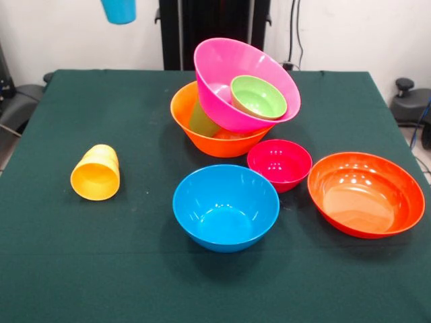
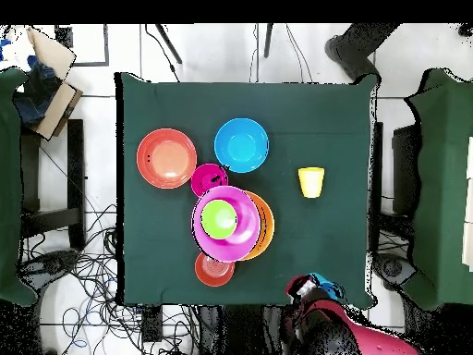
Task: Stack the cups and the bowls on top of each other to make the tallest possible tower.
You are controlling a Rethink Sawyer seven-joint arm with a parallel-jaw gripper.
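Item one, the tower [image 1: 232,108]: we record a big orange bowl [image 1: 195,124] at the table's middle, a big pink bowl [image 1: 222,74] tilted inside it, and a small green bowl [image 1: 258,96] nested in the pink one. A green cup [image 1: 201,121] shows wedged under the pink bowl.

Around it we list: small magenta bowl [image 1: 279,163] just beside the orange bowl, medium blue bowl [image 1: 225,207], wide red-orange bowl [image 1: 366,194], and a yellow-orange cup [image 1: 96,173] lying on its side, well apart.

From overhead, a small orange-red bowl [image 2: 213,269] sits against the tower.

Blue cup [image 1: 119,10]: aloft at the frame's top.

Gripper [image 2: 309,287]: off the table's edge; closed on the blue cup.

Surface: green table [image 1: 81,269].
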